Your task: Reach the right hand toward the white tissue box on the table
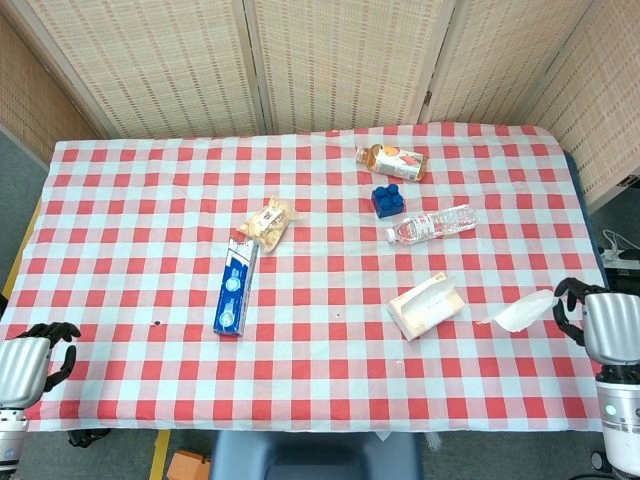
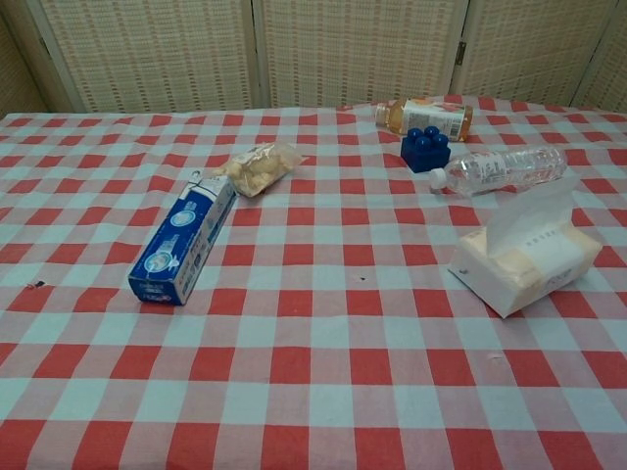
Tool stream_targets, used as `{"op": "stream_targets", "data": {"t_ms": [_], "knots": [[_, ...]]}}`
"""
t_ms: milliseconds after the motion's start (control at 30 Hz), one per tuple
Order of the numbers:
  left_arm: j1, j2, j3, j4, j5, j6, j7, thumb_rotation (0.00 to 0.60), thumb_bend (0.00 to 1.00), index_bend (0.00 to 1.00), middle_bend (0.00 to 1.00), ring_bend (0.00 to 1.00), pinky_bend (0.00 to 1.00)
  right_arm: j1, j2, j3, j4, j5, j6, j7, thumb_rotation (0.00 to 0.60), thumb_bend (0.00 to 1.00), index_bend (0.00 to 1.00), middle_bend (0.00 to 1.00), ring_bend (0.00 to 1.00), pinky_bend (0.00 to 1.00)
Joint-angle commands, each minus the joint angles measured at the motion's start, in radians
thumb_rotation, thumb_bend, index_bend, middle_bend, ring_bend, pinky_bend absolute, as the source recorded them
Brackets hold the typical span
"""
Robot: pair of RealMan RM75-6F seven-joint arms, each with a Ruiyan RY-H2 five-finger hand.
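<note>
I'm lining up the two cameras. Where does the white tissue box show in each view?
Head view: the white tissue box lies right of centre, below the water bottle.
Chest view: the white tissue box sits at the right edge, mid-height, with a tissue standing up from it.
Shared landmark: the blue block, beyond the box in both views.

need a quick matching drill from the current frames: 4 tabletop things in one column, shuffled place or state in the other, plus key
Things:
1. tissue sheet
2. blue block
3. water bottle
4. toothpaste box

Place or state:
A. lying just beyond the tissue box
B. held by the right robot hand
C. left of the tissue box, near the snack bag
D. between the juice bottle and the water bottle

Pairs: 1-B, 2-D, 3-A, 4-C
</note>
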Motion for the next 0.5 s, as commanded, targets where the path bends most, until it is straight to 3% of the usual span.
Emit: {"op": "stream_targets", "data": {"t_ms": [33,100,267,500], "knots": [[0.000,-0.001,-0.001,0.001,-0.002,-0.001,0.000,0.600,0.52,0.46,0.49,0.41,0.59,-0.006,-0.004,0.011,0.008,0.003,0.008,0.022,0.600,0.64,0.69,0.69,0.73,0.94],[-0.001,0.000,0.000,0.001,-0.003,-0.002,0.000,0.600,0.52,0.46,0.49,0.41,0.59,-0.012,-0.006,0.017,0.011,0.000,0.021,0.041,0.600,0.56,0.61,0.69,0.73,0.94],[-0.001,0.000,0.001,0.002,-0.001,-0.002,0.001,0.600,0.52,0.46,0.49,0.41,0.59,-0.027,-0.005,0.013,0.006,-0.020,0.044,0.061,0.600,0.20,0.42,0.69,0.72,0.94],[-0.001,0.000,0.001,0.002,0.000,-0.002,0.000,0.600,0.52,0.46,0.49,0.41,0.59,-0.037,0.007,0.001,-0.021,-0.037,0.042,0.043,0.600,0.04,0.27,0.69,0.72,0.94]]}}
